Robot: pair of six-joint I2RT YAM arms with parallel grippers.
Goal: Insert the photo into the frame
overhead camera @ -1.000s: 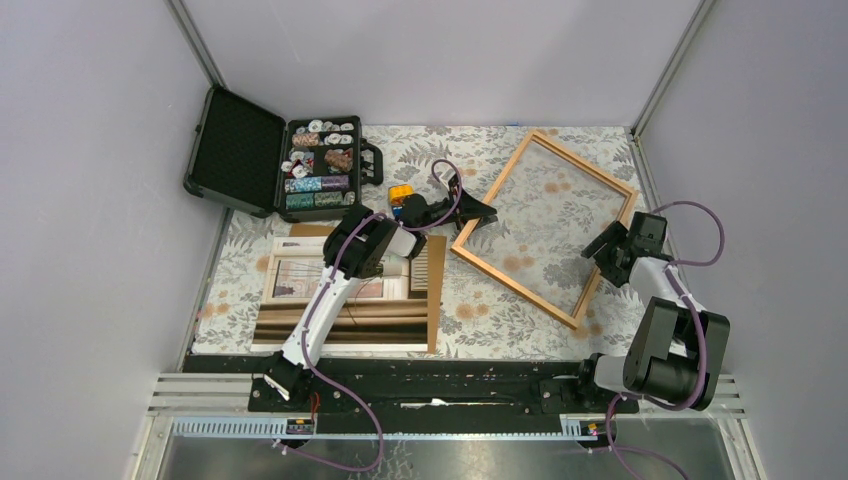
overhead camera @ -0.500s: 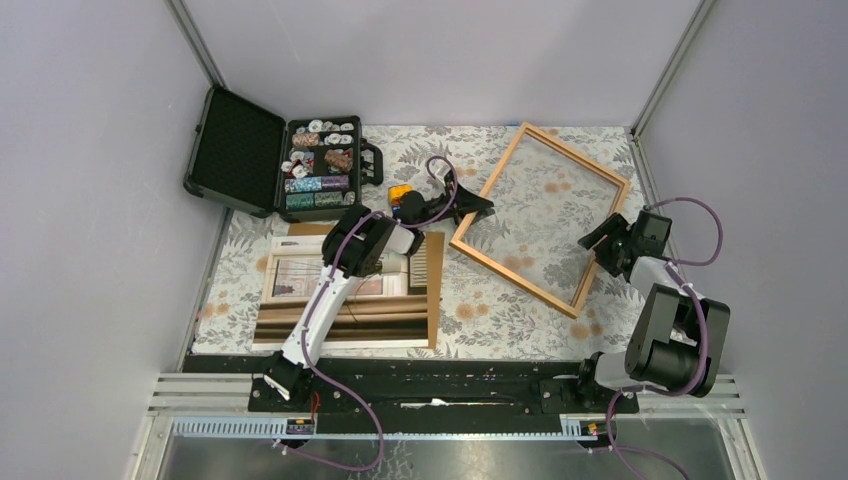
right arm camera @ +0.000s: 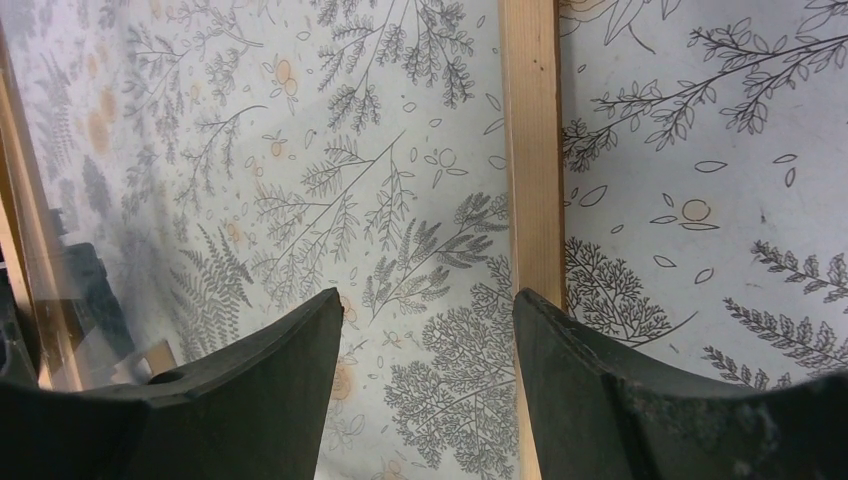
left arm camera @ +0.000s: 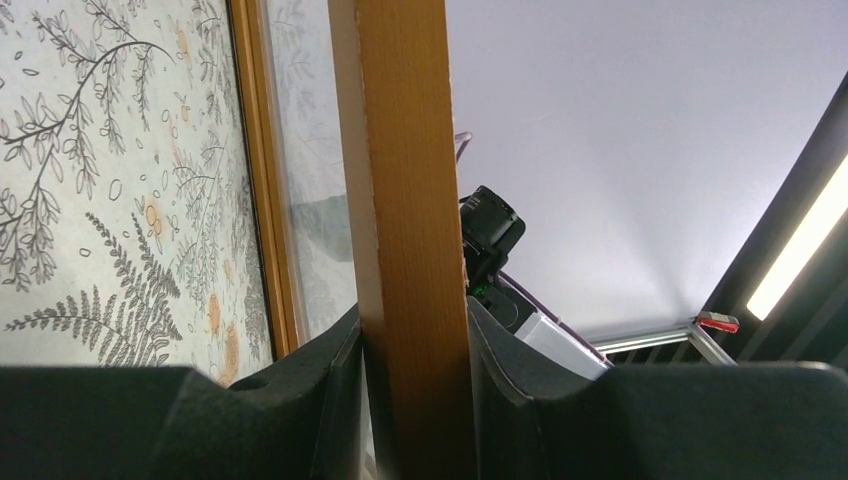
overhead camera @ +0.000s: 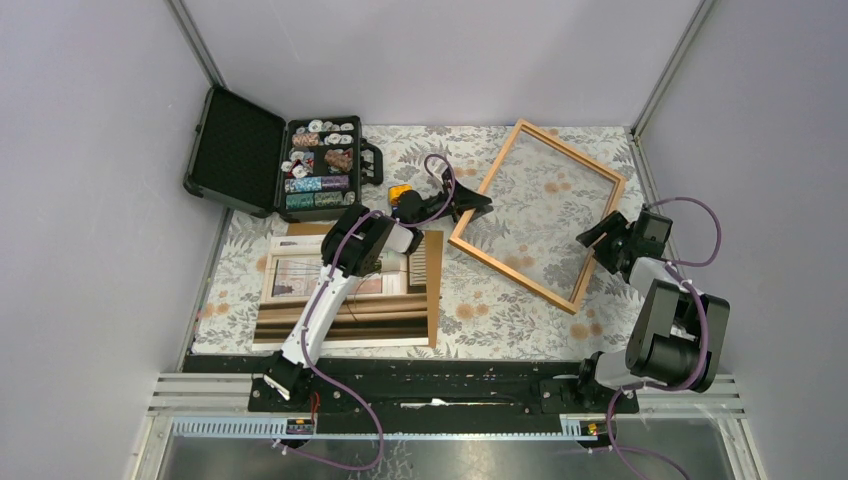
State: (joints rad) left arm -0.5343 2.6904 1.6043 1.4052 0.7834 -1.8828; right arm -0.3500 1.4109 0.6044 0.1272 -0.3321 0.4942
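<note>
Toward the far right of the counter [overhead camera: 470, 310], the frame [overhead camera: 513, 276] lies skewed over the floral cloth [overhead camera: 460, 150], one corner pointing at the back wall. Its left side, close to the nearer corner, is clamped by the left jaws; the left wrist view shows the wooden moulding [left arm camera: 405, 200] pinched between both pads. At the frame's right side the right jaws stand wide apart and grip nothing, the moulding [right arm camera: 530, 150] running just beside one finger. The photo [overhead camera: 370, 320] lies well apart from the frame at the near left, on a brown backing board [overhead camera: 437, 290], partly under the left arm [overhead camera: 320, 300]. An open black case [overhead camera: 240, 150] of chips sits at the far left.
</note>
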